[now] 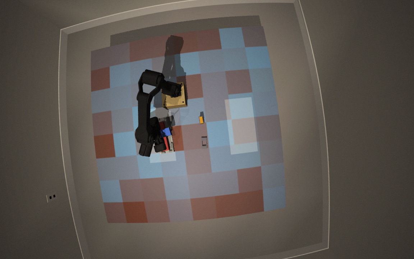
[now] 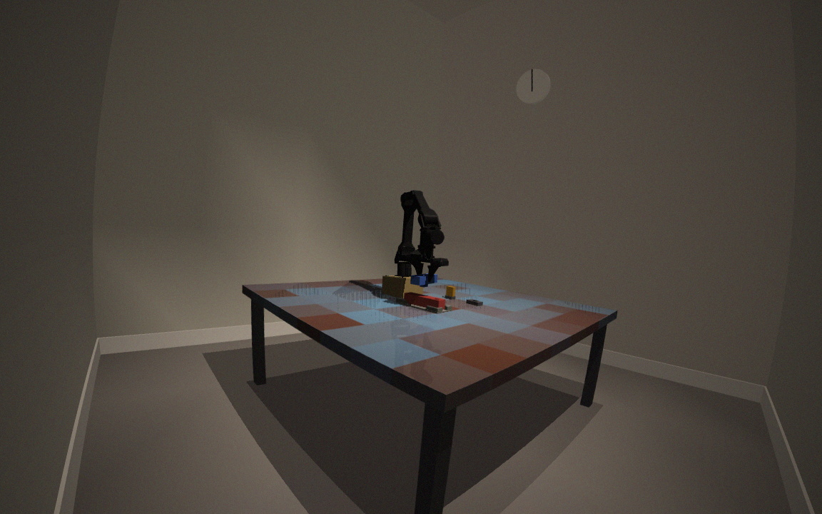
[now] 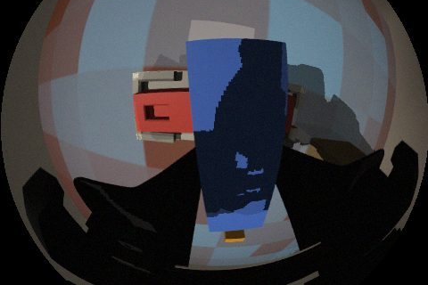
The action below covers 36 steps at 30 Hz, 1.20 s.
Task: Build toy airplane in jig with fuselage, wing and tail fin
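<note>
Room: you're looking at a dim grey-walled room with a dark-legged table (image 2: 434, 390) topped in blue, red and grey squares.
Gripper: your gripper (image 3: 238, 191) is clamped on the blue wing (image 3: 234, 134); the fingers sit partway closed with the wing between them.
Wing: in the wrist view it hangs upright in front of the lens, mostly in shadow. A small orange bit shows just under its lower edge; can't tell what that is.
Fuselage: the red fuselage (image 3: 162, 113) lies behind the wing, in the pale cradle jig (image 3: 156, 82). One dark socket is visible on top, left of the wing.
Contact: can't tell from any view whether the wing touches the fuselage.
Top view: the wing (image 1: 166, 131) sits right over the fuselage (image 1: 166, 144), arm (image 1: 144, 109) covering most of both.
Tail fin: orange tail fin (image 1: 201, 119) stands on the table, well apart from the jig, on its far side from the arm.
Other: a small dark frame-like piece (image 1: 204, 141) lies near the fin.
Base: tan block (image 1: 176, 100) under the arm's foot, just beyond the jig.
</note>
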### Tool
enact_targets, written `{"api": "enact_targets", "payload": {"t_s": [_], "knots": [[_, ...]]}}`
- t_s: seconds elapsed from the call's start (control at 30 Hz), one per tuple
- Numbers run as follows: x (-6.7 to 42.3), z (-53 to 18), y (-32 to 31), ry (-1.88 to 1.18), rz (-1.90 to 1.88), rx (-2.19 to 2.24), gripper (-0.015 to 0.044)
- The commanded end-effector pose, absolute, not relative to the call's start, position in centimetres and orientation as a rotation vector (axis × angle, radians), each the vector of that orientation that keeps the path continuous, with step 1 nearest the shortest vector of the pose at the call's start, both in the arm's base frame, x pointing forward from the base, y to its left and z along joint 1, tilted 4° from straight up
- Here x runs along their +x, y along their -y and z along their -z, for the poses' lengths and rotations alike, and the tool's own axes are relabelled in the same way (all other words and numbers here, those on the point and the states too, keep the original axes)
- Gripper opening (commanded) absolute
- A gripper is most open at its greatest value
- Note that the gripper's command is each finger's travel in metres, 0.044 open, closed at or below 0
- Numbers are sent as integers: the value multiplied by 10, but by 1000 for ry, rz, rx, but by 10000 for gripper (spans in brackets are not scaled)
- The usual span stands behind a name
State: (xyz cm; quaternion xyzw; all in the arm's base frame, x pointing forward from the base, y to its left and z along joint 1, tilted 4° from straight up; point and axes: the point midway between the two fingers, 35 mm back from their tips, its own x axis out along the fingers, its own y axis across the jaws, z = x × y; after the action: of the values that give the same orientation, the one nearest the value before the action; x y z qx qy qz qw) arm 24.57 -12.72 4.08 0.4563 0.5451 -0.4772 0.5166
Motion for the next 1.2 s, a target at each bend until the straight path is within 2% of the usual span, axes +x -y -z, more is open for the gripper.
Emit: {"api": "enact_targets", "payload": {"t_s": [0.0, 0.1, 0.33, 0.37, 1.17], "knots": [[238, -41, 134, -1275, 1189, 1132, 0], [234, -40, 136, -1264, 1208, 1149, 0], [234, -40, 136, -1264, 1208, 1149, 184], [234, -40, 136, -1264, 1208, 1149, 195], [234, -24, 137, -1264, 1208, 1149, 195]]}}
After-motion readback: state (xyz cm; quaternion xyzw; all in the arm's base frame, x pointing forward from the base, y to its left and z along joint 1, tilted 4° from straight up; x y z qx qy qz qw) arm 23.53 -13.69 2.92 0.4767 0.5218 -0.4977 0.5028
